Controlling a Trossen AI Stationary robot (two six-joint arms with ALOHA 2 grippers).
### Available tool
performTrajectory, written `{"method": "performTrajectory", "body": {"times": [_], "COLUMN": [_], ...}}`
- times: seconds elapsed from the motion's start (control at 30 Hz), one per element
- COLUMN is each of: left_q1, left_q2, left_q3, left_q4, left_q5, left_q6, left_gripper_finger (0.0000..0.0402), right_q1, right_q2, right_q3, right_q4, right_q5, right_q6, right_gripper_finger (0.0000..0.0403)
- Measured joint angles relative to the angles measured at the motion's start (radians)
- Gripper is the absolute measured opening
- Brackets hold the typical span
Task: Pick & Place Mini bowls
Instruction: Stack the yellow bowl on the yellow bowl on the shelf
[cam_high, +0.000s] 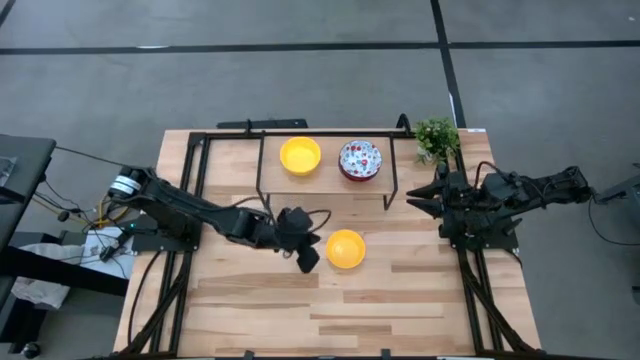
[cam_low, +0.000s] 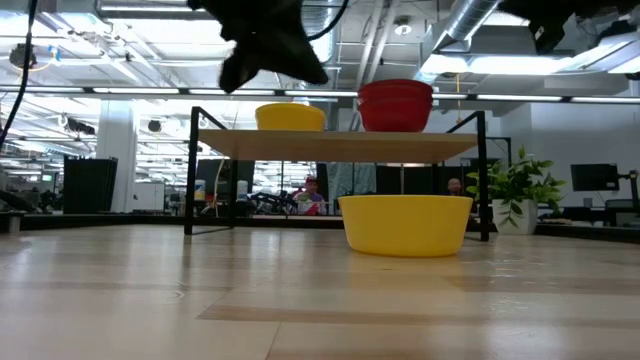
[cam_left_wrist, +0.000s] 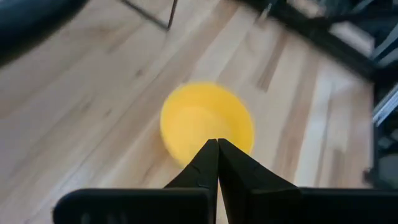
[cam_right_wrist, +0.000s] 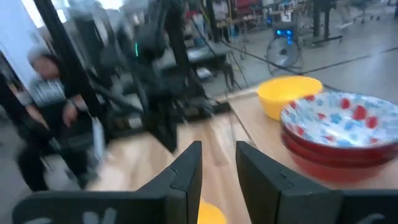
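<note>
Bowls sit apart: one yellow bowl (cam_high: 345, 249) on the table, just beside the left gripper (cam_high: 307, 259), whose jaws are pressed together and empty; another yellow bowl (cam_high: 300, 155) and red patterned bowls (cam_high: 360, 160) on the rack (cam_high: 395, 190). Right gripper (cam_high: 418, 198) waits near the plant (cam_high: 437, 137), jaws narrowly parted, empty.

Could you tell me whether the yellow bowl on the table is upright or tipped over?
Upright. The yellow bowl sits flat on the table with its rim level, and the high view shows its round opening facing up.
</note>
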Motion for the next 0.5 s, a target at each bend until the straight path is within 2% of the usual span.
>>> {"method": "performTrajectory", "body": {"times": [0.1, 0.27, 0.37, 0.5], "left_q1": [-0.048, -0.135, -0.18, -0.226], "left_q2": [-0.002, -0.049, -0.09, -0.161], "left_q3": [-0.019, -0.137, -0.219, -0.318], "left_q4": [-0.059, -0.064, -0.059, -0.015], "left_q5": [-0.059, -0.155, -0.169, -0.212], "left_q6": [-0.03, -0.167, -0.273, -0.349], "left_gripper_finger": [0.0008, 0.0008, 0.0008, 0.0008], "right_q1": [0.021, 0.103, 0.151, 0.194], "right_q2": [0.03, 0.132, 0.231, 0.381], "right_q3": [0.0, 0.015, 0.068, 0.169], "right_q4": [0.117, 0.336, 0.341, 0.256], "right_q5": [-0.048, -0.089, -0.061, -0.018], "right_q6": [0.038, -0.058, -0.078, -0.078], "right_gripper_finger": [0.0088, 0.0088, 0.0088, 0.0088]}}
